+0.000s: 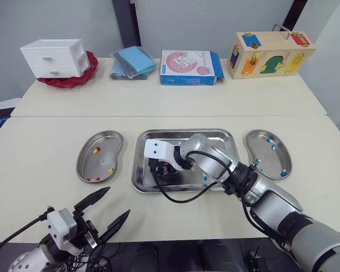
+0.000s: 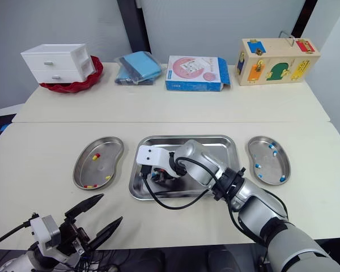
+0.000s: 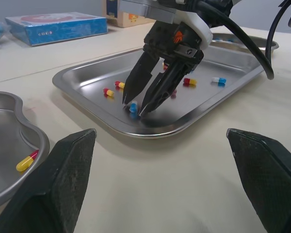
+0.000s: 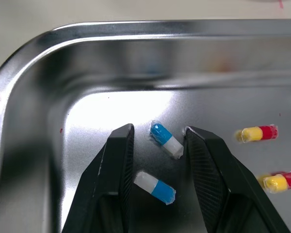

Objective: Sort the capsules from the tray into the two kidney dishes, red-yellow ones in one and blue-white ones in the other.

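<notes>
Bench: pale top under a grey wall, with a seam running across at 12 o'clock of the tray.
Tray: steel tray at centre, holding loose capsules of both kinds.
Left dish: kidney dish at 9 o'clock of the tray, with several red-yellow capsules in it.
Right dish: second kidney dish at 3 o'clock of the tray, with several blue-white capsules in it.
Right hand: down in the tray's 7 o'clock corner, fingers apart on either side of a blue-white capsule that lies on the tray floor.
Near it: another blue-white one just beside, and two red-yellow capsules a little apart.
Left hand: fingers apart, holding nothing, over the near bench edge at 7 o'clock of the tray.
Edges: bare bench runs between tray and dishes and along the near edge.
Back row: at 12 o'clock, well apart, a white drawer unit on a red bowl, a blue bundle, a flat box and a wooden latch box.
</notes>
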